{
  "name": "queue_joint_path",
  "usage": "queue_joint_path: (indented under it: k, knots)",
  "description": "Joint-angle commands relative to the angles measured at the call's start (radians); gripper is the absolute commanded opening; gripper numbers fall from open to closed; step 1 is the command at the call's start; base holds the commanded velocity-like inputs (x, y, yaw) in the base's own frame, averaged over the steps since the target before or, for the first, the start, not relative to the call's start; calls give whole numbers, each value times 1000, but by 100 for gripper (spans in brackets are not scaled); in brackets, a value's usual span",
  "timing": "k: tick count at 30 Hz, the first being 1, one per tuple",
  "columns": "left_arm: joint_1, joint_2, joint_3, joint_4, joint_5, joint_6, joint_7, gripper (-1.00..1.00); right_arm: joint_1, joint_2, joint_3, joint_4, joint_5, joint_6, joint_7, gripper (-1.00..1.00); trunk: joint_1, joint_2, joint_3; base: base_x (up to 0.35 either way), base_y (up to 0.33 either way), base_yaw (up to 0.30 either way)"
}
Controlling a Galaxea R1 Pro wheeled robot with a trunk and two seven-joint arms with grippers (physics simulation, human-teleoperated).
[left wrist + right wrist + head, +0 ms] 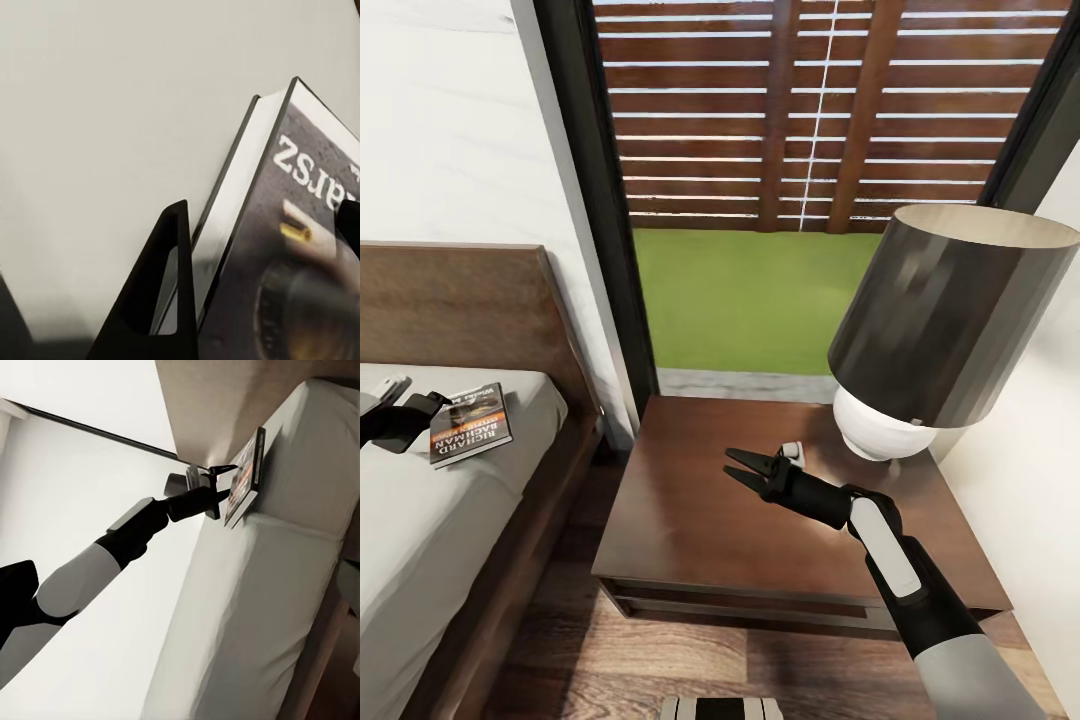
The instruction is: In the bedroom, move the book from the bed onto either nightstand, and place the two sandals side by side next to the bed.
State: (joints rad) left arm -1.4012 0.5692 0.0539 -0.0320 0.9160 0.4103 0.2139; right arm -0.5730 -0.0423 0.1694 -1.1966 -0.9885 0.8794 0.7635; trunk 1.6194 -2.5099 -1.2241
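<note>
Paperback book (471, 424), dark grey cover, orange band, white "RICHARD BACHMAN" lettering: flat on pale grey mattress of dark-framed bed (420, 520), near headboard | left gripper (428, 407): jaws spread astride book's edge, one finger (161, 289) beside pages | right gripper (745, 469): jaws parted, empty, above glossy dark-brown nightstand (690, 510) | grey-shaded lamp (945, 320) on nightstand.

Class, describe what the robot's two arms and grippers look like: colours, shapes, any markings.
Both arms have pale grey rounded shells with black joint sections. The right gripper has two pointed black fingers; its wrist carries a white panel. The left gripper is likewise black and tapered. No cables or markings show.
</note>
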Motion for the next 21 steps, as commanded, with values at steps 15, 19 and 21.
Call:
queue_joint_path:
  k: [15, 19, 21]
  knots:
    - [1, 0, 7, 22, 6, 7, 10, 100, -1, -1, 1, 0, -3, 4, 0, 100, 0, 0, -1, 0, -58, 0]
    - [1, 0, 8, 21, 5, 7, 10, 100, -1, -1, 2, 0, -2, 4, 0, 100, 0, 0, -1, 0, -30, 0]
    - [1, 0, 8, 21, 5, 7, 10, 100, -1, -1, 1, 0, -2, 4, 0, 100, 0, 0, -1, 0, -15, 0]
